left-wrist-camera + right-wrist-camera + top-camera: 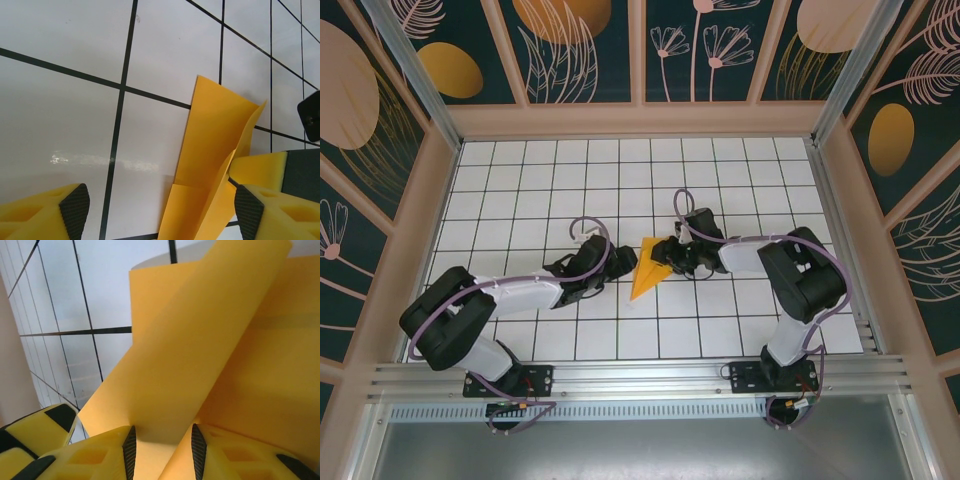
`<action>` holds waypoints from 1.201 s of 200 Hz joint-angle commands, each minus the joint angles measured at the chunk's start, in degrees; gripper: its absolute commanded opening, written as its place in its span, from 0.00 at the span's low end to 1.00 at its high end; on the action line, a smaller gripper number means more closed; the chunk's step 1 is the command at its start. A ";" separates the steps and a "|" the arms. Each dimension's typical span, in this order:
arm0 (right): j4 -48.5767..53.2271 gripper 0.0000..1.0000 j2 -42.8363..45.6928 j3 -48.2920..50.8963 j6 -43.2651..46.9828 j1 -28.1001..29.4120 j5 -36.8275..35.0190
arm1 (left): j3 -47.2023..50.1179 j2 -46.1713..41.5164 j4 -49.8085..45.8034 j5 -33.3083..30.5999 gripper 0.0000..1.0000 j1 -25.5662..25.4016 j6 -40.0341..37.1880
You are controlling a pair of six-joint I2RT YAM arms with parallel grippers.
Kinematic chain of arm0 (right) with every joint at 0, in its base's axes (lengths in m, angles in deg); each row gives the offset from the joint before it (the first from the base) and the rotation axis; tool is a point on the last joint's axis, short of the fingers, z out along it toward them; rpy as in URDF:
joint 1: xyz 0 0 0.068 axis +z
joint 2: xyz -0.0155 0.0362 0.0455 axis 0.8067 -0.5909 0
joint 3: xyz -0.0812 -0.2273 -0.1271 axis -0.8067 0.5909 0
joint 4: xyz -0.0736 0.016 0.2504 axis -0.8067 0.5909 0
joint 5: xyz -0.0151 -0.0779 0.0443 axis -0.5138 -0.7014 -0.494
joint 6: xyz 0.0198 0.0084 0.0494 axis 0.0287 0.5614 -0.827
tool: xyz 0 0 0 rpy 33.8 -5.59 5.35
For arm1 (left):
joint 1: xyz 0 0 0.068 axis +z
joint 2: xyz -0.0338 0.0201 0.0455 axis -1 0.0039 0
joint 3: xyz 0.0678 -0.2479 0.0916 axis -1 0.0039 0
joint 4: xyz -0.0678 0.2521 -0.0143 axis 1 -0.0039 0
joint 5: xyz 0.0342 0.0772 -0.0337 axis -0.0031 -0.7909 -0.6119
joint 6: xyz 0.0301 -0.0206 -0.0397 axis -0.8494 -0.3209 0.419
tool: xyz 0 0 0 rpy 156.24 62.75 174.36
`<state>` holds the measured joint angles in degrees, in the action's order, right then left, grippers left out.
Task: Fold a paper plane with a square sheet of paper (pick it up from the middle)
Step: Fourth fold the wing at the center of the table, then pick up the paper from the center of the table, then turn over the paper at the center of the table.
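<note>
Paper sheet [649, 270], folded to a point, sits at the middle of the table [520, 180]; right gripper [162, 445] stands part open at its right side, left gripper [161, 207] stands spread with the paper's edge between its fingers [75, 207]

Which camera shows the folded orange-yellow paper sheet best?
The top external view: the folded orange-yellow paper sheet shows nearly whole there, a pointed shape on the white gridded table. The left wrist view shows one creased part. The right wrist view shows a raised flap up close.
</note>
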<state>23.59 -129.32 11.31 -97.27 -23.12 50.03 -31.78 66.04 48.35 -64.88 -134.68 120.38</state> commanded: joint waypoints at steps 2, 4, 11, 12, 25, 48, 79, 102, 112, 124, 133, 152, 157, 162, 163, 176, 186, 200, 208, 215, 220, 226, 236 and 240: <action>-3.92 0.38 -0.78 -0.70 -0.95 0.37 3.05 | 0.94 -1.15 1.09 0.41 0.80 0.78 1.01; -4.18 0.37 -0.78 -0.62 -0.99 0.37 3.27 | 0.96 -1.11 1.12 0.45 0.80 0.83 1.01; -5.27 0.37 -0.95 -0.32 -1.46 0.37 4.14 | 1.03 -1.27 1.22 0.52 0.81 0.96 0.96; -5.41 0.37 -0.91 -0.27 -1.49 0.37 4.24 | 1.04 -1.31 1.26 0.58 0.81 0.96 0.94; -6.53 0.35 -1.32 0.05 -1.87 0.37 5.32 | 1.46 -1.67 1.24 0.90 0.83 1.21 0.68; -8.91 0.32 -1.91 1.06 -2.41 1.66 6.18 | 4.27 -3.53 3.30 1.46 0.87 1.66 1.78; -10.37 0.29 -2.43 1.96 -2.24 2.04 5.93 | 7.08 -6.28 5.67 3.03 0.92 2.45 2.42; -11.50 0.24 -2.50 2.93 -1.83 2.28 5.06 | 8.47 -7.53 7.75 4.82 0.96 3.11 2.75; -11.78 0.19 -2.40 3.15 -1.80 2.24 4.82 | 8.78 -7.69 8.49 5.87 0.97 3.41 2.72; -12.45 0.14 -1.78 3.30 -1.68 2.30 4.79 | 9.30 -7.88 9.81 7.11 0.98 3.68 2.86; -12.97 0.12 -0.89 3.51 -1.56 2.18 4.69 | 9.74 -8.06 11.02 8.63 0.98 4.02 3.08; -14.29 0.11 2.28 3.57 -0.92 1.16 5.68 | 10.20 -8.39 13.97 13.07 0.99 4.79 3.12; -15.38 0.11 3.31 3.79 -1.06 0.99 6.53 | 10.33 -8.62 14.85 14.35 0.98 4.90 3.12; -16.72 0.10 4.21 4.10 -1.29 1.05 7.62 | 10.51 -8.94 15.78 15.37 0.99 5.04 3.32; -16.93 0.10 4.44 4.23 -1.36 1.02 7.82 | 10.53 -9.02 16.02 15.56 0.98 5.07 3.31; -19.36 0.10 6.67 4.70 -2.20 -1.80 10.61 | 10.81 -10.06 18.13 17.95 0.98 5.41 3.85; -20.87 0.10 8.09 4.80 -2.81 -2.94 13.09 | 10.71 -10.74 19.15 19.62 0.99 5.51 3.93; -22.51 0.10 9.68 4.54 -3.95 -4.04 16.40 | 10.55 -11.36 20.87 21.64 0.98 5.56 4.24; -22.77 0.10 10.42 4.09 -4.61 -4.36 17.87 | 10.33 -11.48 22.64 22.79 0.99 5.60 4.20; -22.80 0.10 10.95 3.64 -5.34 -4.69 19.02 | 10.06 -11.54 24.13 23.80 0.98 5.60 3.99; -23.03 0.10 11.24 3.41 -5.83 -4.81 19.76 | 9.77 -11.34 25.08 24.59 0.98 5.60 3.82; -23.52 0.10 11.62 3.30 -6.64 -4.94 20.50 | 9.42 -11.11 26.33 25.55 0.99 5.55 3.51; -24.56 0.10 12.22 3.21 -8.06 -4.99 21.31 | 8.93 -10.60 28.74 26.93 0.99 5.58 3.36; -25.18 0.10 12.39 3.21 -8.58 -4.99 21.72 | 8.82 -10.35 29.83 27.61 0.99 5.66 3.45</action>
<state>3.50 -118.88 15.55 -102.30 -27.89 65.75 -21.42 55.48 69.56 -42.98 -129.42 123.79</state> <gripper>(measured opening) 0.104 0.985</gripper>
